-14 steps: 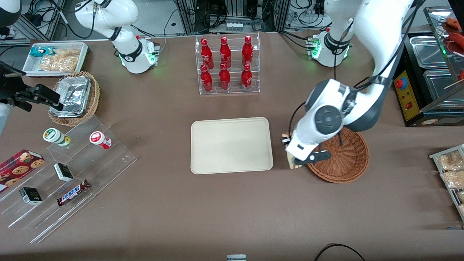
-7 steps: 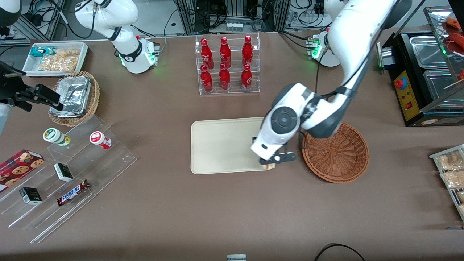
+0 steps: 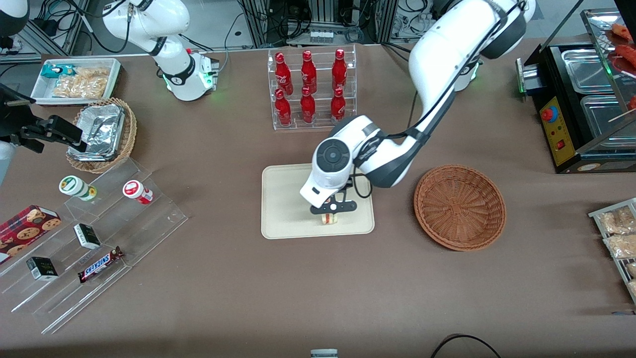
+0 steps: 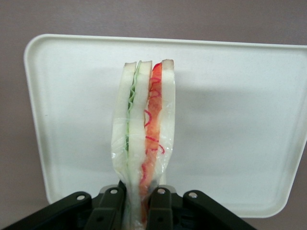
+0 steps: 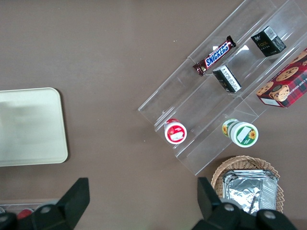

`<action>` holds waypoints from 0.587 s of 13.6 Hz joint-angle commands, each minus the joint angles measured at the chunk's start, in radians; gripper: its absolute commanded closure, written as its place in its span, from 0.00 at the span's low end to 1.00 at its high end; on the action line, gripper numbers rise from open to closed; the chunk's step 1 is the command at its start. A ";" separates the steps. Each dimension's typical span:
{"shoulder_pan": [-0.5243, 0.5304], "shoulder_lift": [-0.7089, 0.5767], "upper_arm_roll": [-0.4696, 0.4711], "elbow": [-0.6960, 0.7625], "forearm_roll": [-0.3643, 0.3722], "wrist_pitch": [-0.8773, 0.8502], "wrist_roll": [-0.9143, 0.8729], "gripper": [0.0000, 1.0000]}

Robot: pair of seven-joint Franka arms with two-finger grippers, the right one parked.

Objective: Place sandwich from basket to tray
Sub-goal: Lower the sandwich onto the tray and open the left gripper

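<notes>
Left wrist view shows the gripper [image 4: 142,203] clenched on the sandwich [image 4: 144,139], held on edge above the tray [image 4: 230,96]. From the front, the gripper [image 3: 332,211] hangs over the tray's [image 3: 283,199] nearer half; the basket [image 3: 460,206] sits well apart, toward the working arm's end. A rack of red bottles [image 3: 310,89] stands farther back. A Snickers bar [image 3: 99,264] lies toward the parked arm's end.

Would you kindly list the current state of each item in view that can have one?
Left arm's tool: shut on the sandwich, above the tray.
Triangular white-bread sandwich with red and green filling: held on edge between the fingers, wrapped in clear film.
Beige rectangular plastic tray: nothing lying on it.
Reddish-brown round wicker basket: empty.
Six red bottles: upright in the clear rack.
</notes>
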 commanded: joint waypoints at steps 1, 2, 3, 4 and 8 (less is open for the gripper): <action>-0.036 0.067 0.011 0.097 0.028 -0.012 -0.028 0.99; -0.039 0.081 0.011 0.103 0.029 0.002 -0.033 0.99; -0.042 0.092 0.011 0.103 0.028 0.022 -0.033 0.99; -0.047 0.095 0.011 0.103 0.028 0.023 -0.033 0.99; -0.061 0.098 0.007 0.094 0.017 0.014 -0.050 0.98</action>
